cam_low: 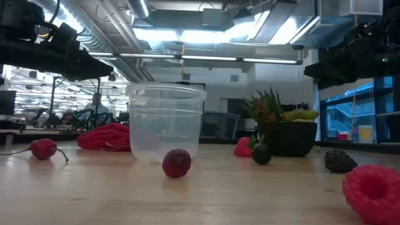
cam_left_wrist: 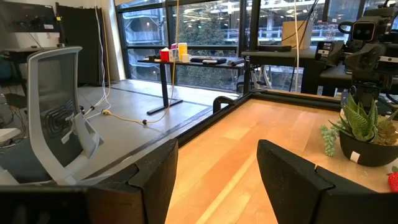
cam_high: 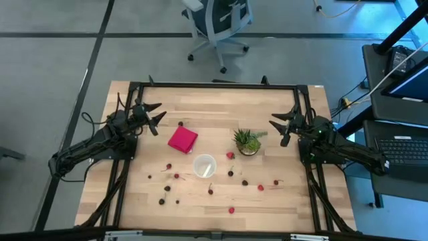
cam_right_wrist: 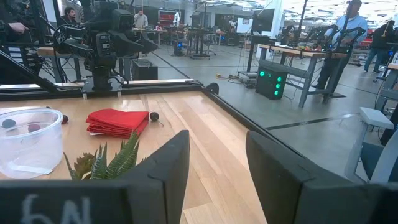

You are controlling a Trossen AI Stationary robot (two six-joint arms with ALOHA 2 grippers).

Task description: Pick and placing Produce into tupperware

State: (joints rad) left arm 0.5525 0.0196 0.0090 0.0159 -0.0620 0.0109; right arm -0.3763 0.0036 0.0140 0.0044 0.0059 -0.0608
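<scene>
Small red and dark fruits [cam_high: 210, 190] lie scattered on the wooden table around the clear round tupperware [cam_high: 204, 165], which stands upright on its base and looks empty [cam_low: 165, 122]. One red berry [cam_low: 177, 163] lies just in front of it. My left gripper [cam_high: 155, 115] hovers open above the table's far left part, well away from the fruit. My right gripper [cam_high: 279, 127] hovers open at the far right, just right of the potted plant [cam_high: 248, 141]. Both sets of fingers show open in the wrist views [cam_left_wrist: 217, 177] [cam_right_wrist: 217, 165].
A folded pink-red cloth [cam_high: 182, 139] lies left of the tupperware, with one dark fruit [cam_right_wrist: 153, 116] beside it. The spiky green plant in a dark pot stands right of centre [cam_low: 281, 128]. A black frame [cam_high: 221, 86] edges the table. An office chair [cam_high: 217, 23] stands beyond the far edge.
</scene>
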